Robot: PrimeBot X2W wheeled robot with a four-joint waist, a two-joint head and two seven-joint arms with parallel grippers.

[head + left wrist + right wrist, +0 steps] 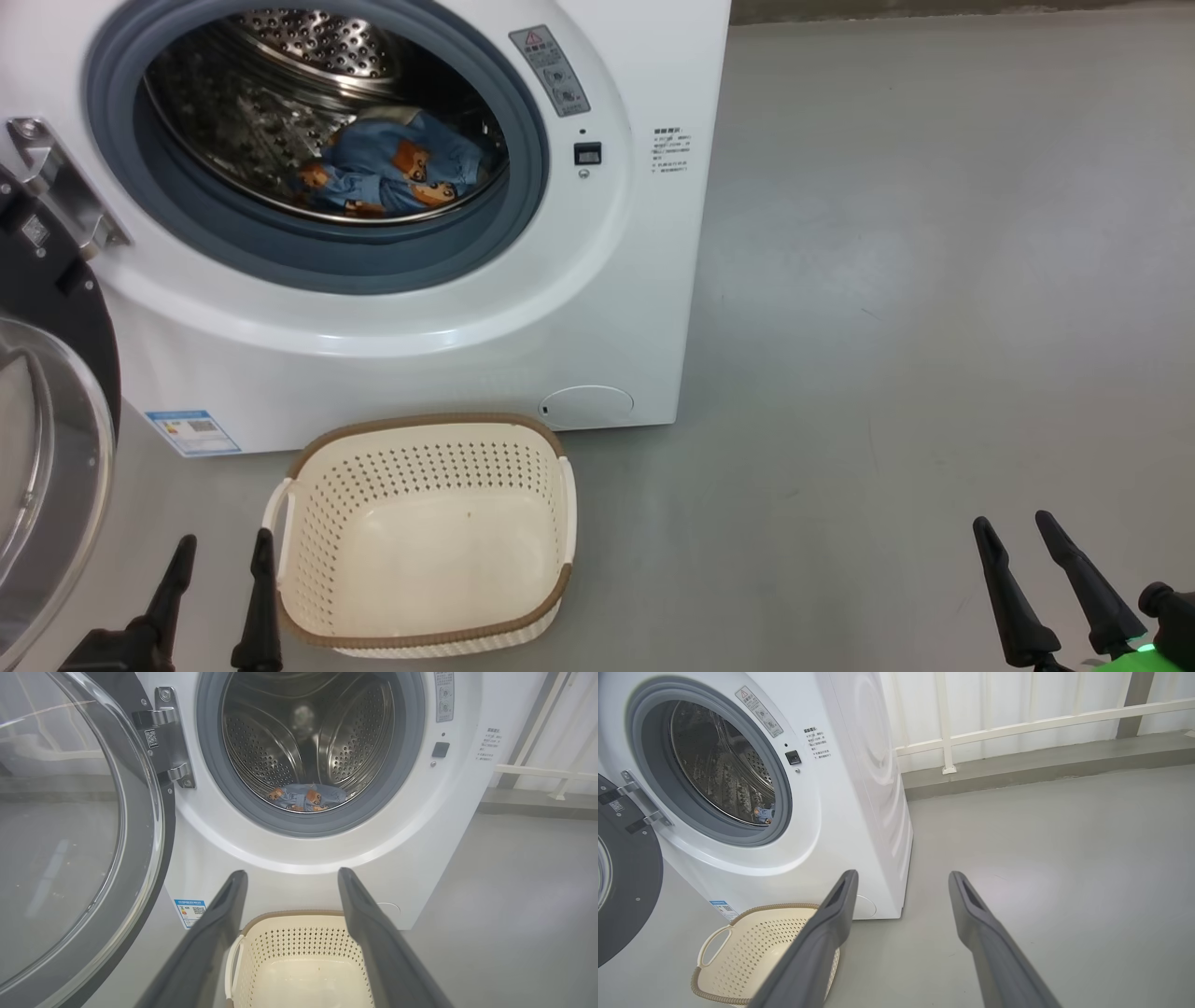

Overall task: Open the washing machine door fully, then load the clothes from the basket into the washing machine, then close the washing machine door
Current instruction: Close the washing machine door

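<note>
clothes (392,173) inside washing machine (607,308) | basket (420,467) bottom bare | left gripper (227,537) spread | right gripper (1010,518) spread

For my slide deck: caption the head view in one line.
Clothes in the washing machine, door open, basket empty, left tool and right tool open, holding nothing.

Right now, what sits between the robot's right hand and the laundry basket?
Just bare grey floor lies between the right hand and the empty laundry basket; the head view shows it plainly.
</note>
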